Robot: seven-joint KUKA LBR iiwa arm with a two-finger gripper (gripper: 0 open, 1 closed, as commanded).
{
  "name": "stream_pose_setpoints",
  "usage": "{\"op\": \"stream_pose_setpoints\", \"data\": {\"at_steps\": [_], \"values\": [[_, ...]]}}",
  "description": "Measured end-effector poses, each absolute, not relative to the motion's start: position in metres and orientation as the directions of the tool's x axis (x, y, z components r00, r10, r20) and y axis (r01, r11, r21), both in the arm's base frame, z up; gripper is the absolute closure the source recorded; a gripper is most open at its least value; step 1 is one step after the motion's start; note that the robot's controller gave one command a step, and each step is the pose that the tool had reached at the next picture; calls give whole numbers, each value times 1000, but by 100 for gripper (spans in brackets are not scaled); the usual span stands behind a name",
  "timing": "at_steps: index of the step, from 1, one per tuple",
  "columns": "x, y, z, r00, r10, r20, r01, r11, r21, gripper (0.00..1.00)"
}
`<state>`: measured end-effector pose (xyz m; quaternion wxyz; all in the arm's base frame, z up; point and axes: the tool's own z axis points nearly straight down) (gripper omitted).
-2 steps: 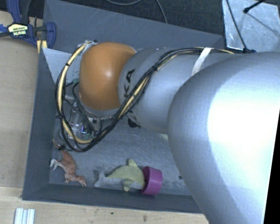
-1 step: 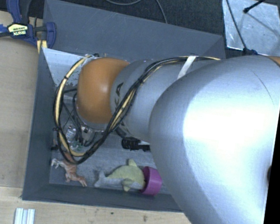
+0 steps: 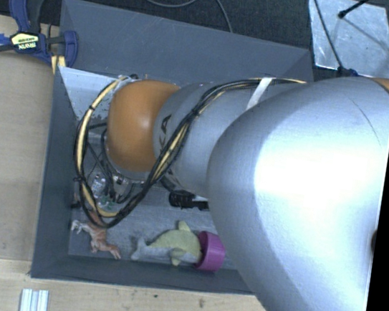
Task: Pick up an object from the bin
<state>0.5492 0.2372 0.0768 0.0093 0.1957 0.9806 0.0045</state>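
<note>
Grey bin floor: tan toy animal lies just beside claw.

No text, brand or number can be read with certainty. Just outside the upper left corner of the bin, a blue clamp carries a small yellow label with dark print on it, too small to make out. Over the bin, on the grey casing of the arm just right of its orange cover, there are dark marks that may be lettering, but cables cross them and no letter can be told.
</note>
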Motion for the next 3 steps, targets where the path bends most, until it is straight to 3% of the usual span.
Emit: {"op": "stream_pose_setpoints", "data": {"at_steps": [1,2,3], "values": [[548,237,80,-923,384,-15,384,923,10,100],[545,236,99,-923,384,0,384,923,-1,100],[545,236,121,-923,384,2,384,923,-2,100]]}}
